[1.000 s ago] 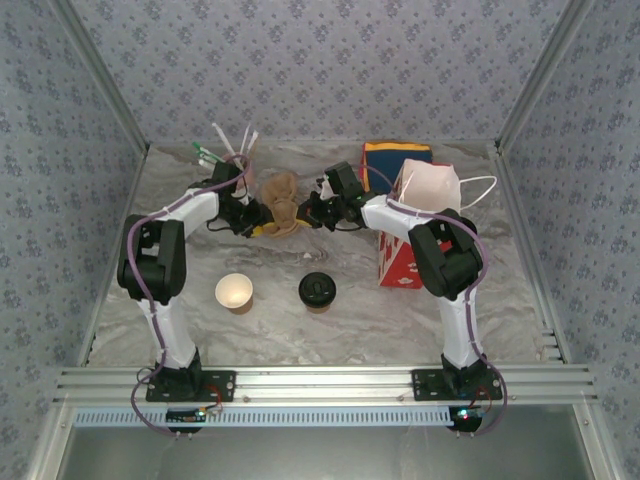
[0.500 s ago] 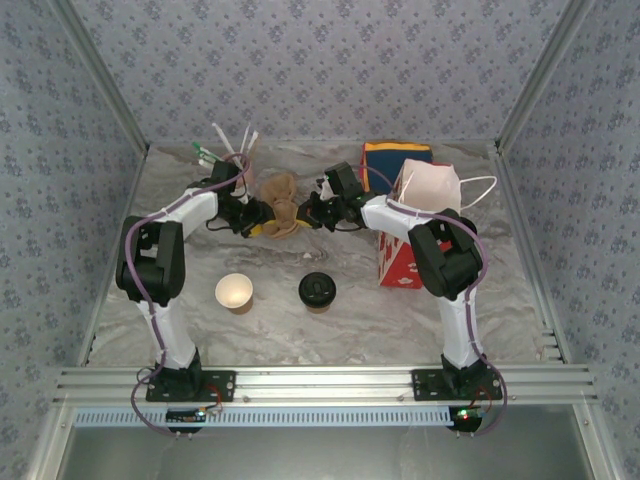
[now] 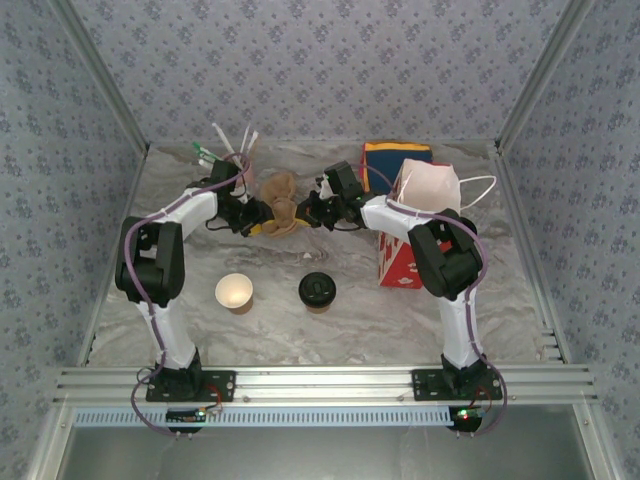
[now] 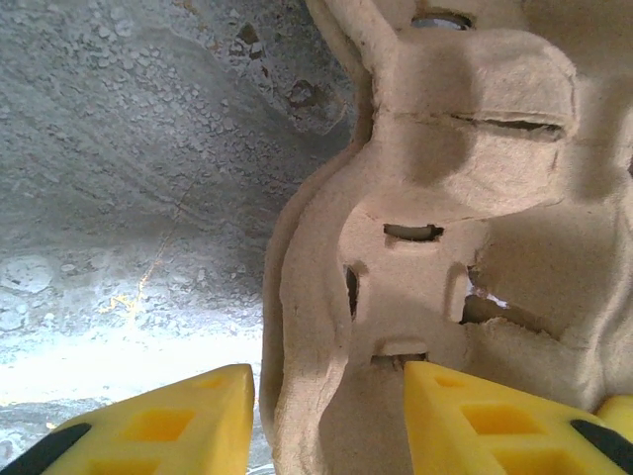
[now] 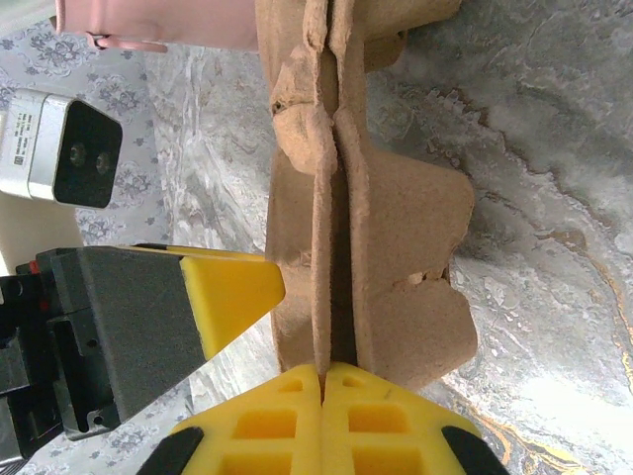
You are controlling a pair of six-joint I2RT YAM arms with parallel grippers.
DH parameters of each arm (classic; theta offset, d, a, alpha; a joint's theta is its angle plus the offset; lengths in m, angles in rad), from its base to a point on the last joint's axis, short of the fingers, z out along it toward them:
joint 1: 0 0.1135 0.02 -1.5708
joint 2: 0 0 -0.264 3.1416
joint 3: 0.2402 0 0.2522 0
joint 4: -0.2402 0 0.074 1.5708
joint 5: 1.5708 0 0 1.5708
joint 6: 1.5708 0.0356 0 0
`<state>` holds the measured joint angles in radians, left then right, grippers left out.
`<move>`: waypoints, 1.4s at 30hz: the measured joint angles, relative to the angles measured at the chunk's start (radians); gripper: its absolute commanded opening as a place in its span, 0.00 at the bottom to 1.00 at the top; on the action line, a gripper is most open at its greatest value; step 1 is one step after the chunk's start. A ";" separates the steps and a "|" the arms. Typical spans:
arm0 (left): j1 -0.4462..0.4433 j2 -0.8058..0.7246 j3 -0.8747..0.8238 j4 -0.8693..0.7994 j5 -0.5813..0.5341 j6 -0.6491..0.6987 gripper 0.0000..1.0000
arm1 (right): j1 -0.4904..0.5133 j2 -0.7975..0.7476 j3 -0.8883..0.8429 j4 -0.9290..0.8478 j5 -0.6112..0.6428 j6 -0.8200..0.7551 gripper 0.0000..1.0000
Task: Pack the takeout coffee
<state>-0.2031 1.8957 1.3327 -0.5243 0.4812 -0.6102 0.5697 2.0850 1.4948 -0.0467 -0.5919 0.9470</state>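
Note:
The takeout coffee, a tan cup with a black lid, stands alone on the table at front centre. Further back, a brown pulp cup carrier is folded up between both grippers. My left gripper is at its left side. In the left wrist view the yellow jaws are open and straddle the carrier's rim, with a thin gap at the left finger. My right gripper is shut on the carrier's thin edge, fingers pressed together.
A lidless paper cup stands left of the coffee. A red paper bag with a pale inside and a blue bag crowd the back right. Straws stand at the back left. Patterned walls enclose the table.
Hardly anything differs. Both grippers stay at the carrier, and the left arm has shifted very slightly.

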 measured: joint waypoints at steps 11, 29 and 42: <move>0.000 -0.007 0.000 0.001 0.004 -0.002 0.26 | 0.000 -0.004 0.000 0.013 0.000 0.000 0.00; 0.033 -0.043 -0.074 0.090 0.073 -0.060 0.11 | 0.000 -0.006 -0.006 0.018 0.001 0.009 0.17; 0.033 -0.043 -0.087 0.109 0.083 -0.064 0.12 | 0.000 -0.005 -0.006 0.020 0.001 0.014 0.30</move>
<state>-0.1699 1.8530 1.2457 -0.4149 0.5644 -0.6743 0.5697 2.0804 1.4887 -0.0265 -0.5911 0.9615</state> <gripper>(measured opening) 0.122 0.300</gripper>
